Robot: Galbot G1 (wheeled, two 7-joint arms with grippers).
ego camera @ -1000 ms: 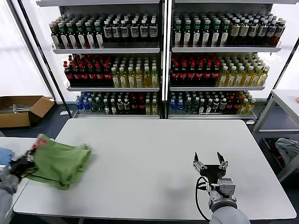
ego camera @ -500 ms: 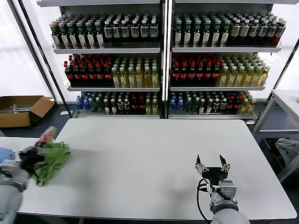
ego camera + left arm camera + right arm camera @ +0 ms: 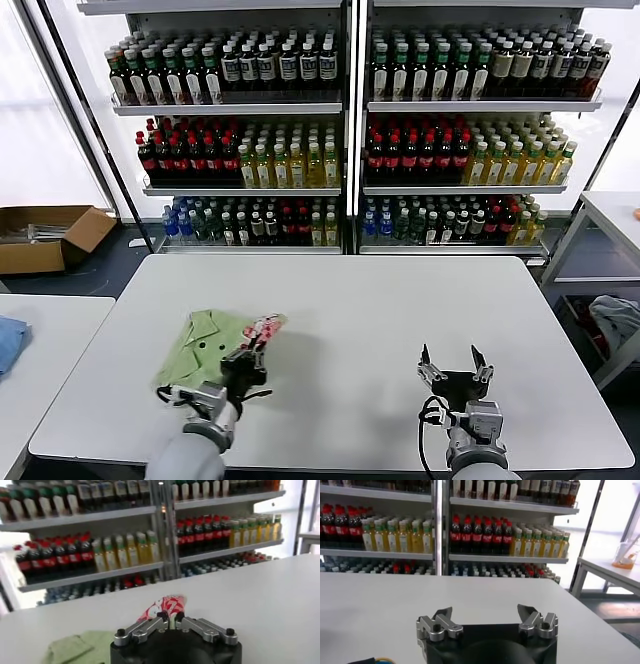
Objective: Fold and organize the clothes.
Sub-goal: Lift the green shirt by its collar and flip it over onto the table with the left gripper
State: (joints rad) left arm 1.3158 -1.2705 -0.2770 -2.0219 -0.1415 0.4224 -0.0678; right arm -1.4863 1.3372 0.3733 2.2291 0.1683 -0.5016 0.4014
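Note:
A light green polo shirt (image 3: pixel 200 345) lies bunched on the white table (image 3: pixel 360 320) at its front left, collar and dark buttons showing. My left gripper (image 3: pixel 255 350) is shut on the shirt's red-and-white checkered part (image 3: pixel 266 326), which sticks up past the fingertips. In the left wrist view the jaws stand pinched together on that printed fabric (image 3: pixel 165 606), my left gripper (image 3: pixel 170 617) holding it well above the tabletop, with green cloth (image 3: pixel 80 647) to one side. My right gripper (image 3: pixel 453 362) hovers open over the table's front right, nothing between its fingers (image 3: pixel 445 614).
A second white table (image 3: pixel 40 340) stands at the left with a blue cloth (image 3: pixel 8 340) on its edge. Shelves of bottles (image 3: pixel 340 130) fill the back. A cardboard box (image 3: pixel 45 235) sits on the floor at left. Another table (image 3: pixel 610 215) stands at right.
My left gripper has carried the green shirt from the table's left edge rightward onto the front-left of the table. The right gripper has barely moved.

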